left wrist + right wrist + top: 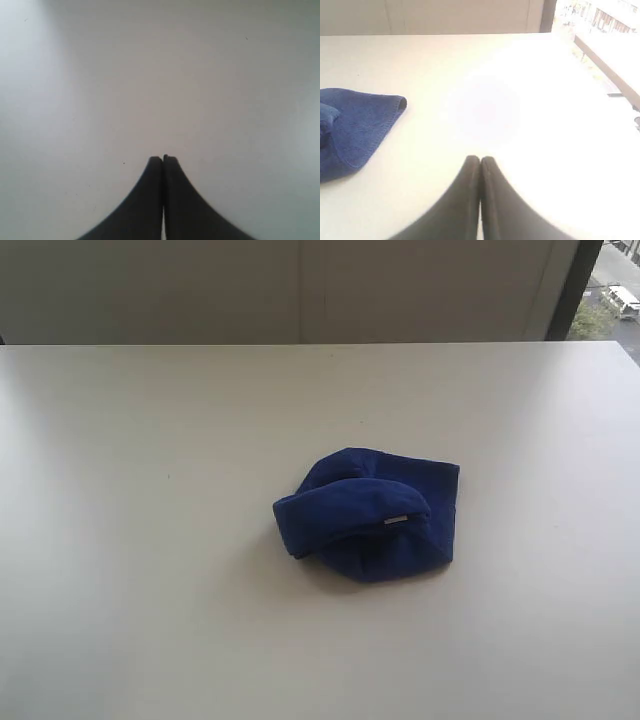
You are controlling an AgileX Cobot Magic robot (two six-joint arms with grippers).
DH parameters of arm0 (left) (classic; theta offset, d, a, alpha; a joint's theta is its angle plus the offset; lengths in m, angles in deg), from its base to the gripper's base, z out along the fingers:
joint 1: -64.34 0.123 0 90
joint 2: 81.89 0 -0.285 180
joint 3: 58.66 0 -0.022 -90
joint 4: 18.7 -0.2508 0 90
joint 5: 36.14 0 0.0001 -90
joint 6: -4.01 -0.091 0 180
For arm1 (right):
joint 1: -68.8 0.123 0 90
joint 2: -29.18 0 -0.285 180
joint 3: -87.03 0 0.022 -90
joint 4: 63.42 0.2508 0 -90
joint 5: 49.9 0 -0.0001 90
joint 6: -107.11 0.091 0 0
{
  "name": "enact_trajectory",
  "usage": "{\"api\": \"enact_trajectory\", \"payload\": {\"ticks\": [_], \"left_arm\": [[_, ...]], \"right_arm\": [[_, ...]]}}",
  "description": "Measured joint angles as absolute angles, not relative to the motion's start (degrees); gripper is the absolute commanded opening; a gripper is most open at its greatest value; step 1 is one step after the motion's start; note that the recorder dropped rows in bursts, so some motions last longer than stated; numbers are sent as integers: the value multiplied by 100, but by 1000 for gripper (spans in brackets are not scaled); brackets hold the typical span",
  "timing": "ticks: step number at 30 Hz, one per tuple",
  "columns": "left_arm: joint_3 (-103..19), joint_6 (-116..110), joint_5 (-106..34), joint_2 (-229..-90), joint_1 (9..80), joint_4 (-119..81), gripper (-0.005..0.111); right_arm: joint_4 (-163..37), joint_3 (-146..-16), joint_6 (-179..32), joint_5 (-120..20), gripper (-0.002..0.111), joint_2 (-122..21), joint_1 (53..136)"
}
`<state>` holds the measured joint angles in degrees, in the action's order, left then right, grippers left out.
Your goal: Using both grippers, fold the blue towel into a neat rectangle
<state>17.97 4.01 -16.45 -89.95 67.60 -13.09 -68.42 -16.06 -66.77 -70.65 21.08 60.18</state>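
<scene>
The blue towel (370, 512) lies crumpled in a loose heap near the middle of the white table (140, 540), a small white tag (396, 521) showing on its front fold. Neither arm appears in the exterior view. In the left wrist view my left gripper (163, 159) is shut, its black fingers pressed together over bare table, with no cloth in sight. My right gripper (480, 159) is also shut and holds nothing; a corner of the blue towel (355, 130) lies off to one side, apart from the fingers.
The far table edge (300, 344) meets a pale wall. A dark window frame (562, 290) stands at the back right, with bright daylight outside. Glare washes out the table surface (545, 115) in the right wrist view.
</scene>
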Motion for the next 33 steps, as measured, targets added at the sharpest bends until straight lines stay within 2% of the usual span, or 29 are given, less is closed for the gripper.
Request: {"api": "enact_trajectory", "payload": {"ticks": [16, 28, 33], "left_arm": [[1797, 401, -1645, -8995, 6760, -1309, 0], [1797, 401, -1645, -8995, 6760, -1309, 0], [1797, 401, -1645, -8995, 6760, -1309, 0]], "right_arm": [[-6842, -1606, -6677, -6794, 0, 2108, 6018], [-6842, -1606, -6677, -4218, 0, 2108, 6018], [-6842, -1606, -6677, -3580, 0, 2108, 6018]]}}
